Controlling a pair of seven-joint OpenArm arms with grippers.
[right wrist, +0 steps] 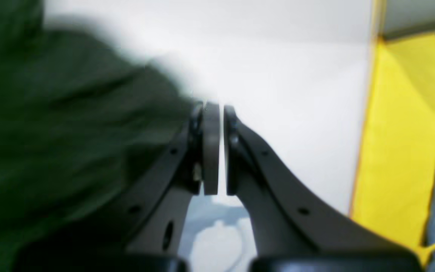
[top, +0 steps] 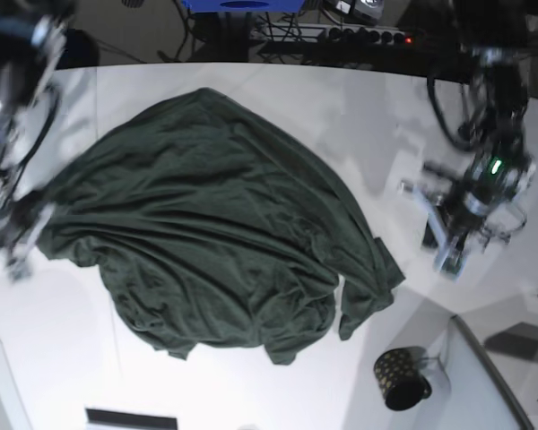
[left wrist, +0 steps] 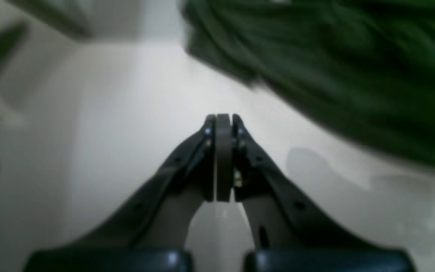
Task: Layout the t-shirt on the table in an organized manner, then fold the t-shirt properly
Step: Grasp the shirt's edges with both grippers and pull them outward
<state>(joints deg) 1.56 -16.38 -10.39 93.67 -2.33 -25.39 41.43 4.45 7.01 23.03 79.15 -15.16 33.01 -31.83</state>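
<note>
**A:** What's the surface?

**B:** A very large smooth white table [top: 377, 116] with a curved far edge; beyond it are dark floor, cables and a power strip [top: 368, 36].

**A:** And the shirt?

**B:** The large plain dark green t-shirt [top: 215, 233] lies rumpled, spread across the table's middle.

**A:** Smaller things?

**B:** A dark gold-dotted mug [top: 402, 378] sits near the front, beside a grey panel [top: 484, 385].

**A:** The grippers?

**B:** The left gripper [left wrist: 223, 118] is pressed together, empty, over bare table. The right gripper [right wrist: 216, 107] is nearly together at the shirt's edge; blur hides whether cloth is pinched.
</note>
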